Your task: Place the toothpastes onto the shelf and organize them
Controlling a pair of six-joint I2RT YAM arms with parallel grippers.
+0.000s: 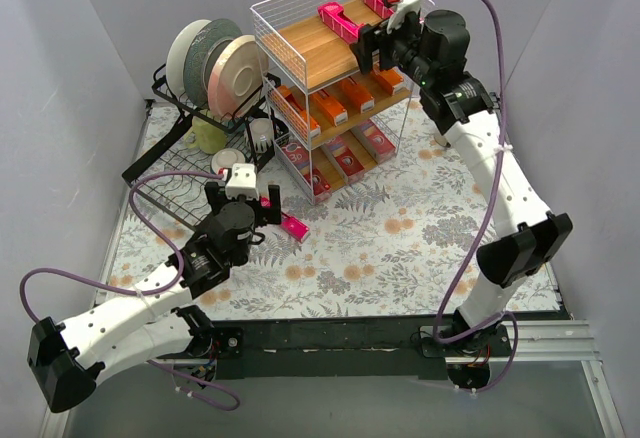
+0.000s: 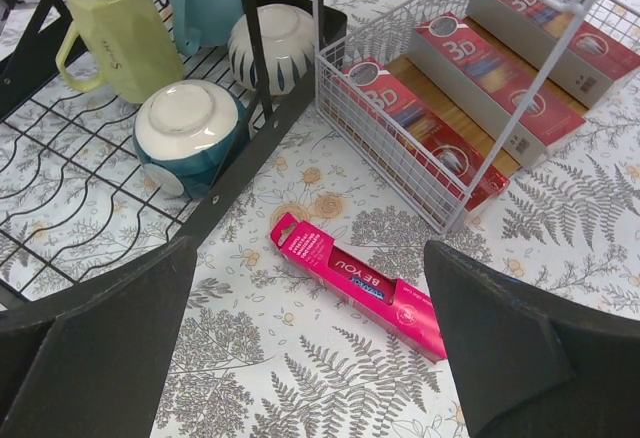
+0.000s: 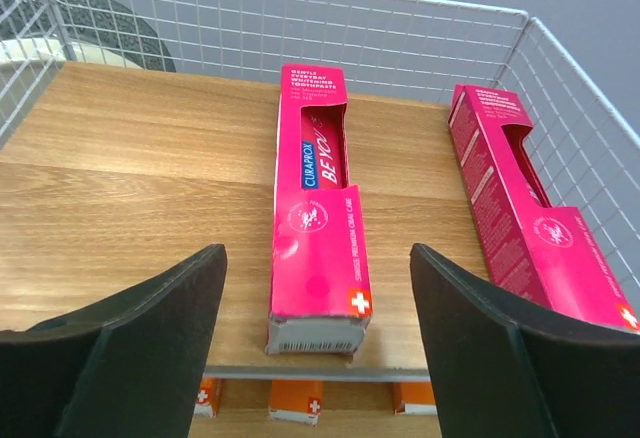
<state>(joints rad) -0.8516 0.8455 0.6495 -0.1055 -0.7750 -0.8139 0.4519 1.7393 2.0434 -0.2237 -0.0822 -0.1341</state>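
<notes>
- Toothpaste carton (image 2: 360,283), pink, the one off the shelf (image 1: 305,48): flat on the flowered table (image 1: 420,228), between the dish rack (image 1: 165,173) and the shelf's foot, touching neither.
- Nearest hand: left gripper (image 2: 310,253), just short of the carton, jaws spread wide, nothing held. The carton lies ahead in the gap, closer to the right finger.
- Long axis: in the left wrist view it runs diagonally, far-left to near-right, so it sits skewed to the jaws. Likely a wrist turn is needed before pinching across the narrow sides.
- The left arm is clearly nearer; the right arm is up at the top tier, well apart.
- The right gripper (image 3: 317,258) is also spread and empty, one finger on either side of a pink carton (image 3: 318,208) on the top board, its axis pointing straight away. A second pink carton (image 3: 520,218) lies near the right mesh wall.
- Lower tiers: orange cartons (image 1: 330,108) in the middle, dark red cartons (image 2: 480,68) at the bottom.
- Only the top view shows both arms and all three tiers.
- The left wrist view and the top view both show the skew, plus cups (image 2: 190,133) in the rack.
- The right wrist view and the top view both show bare wood left of the pink cartons, probably room for the loose one.
</notes>
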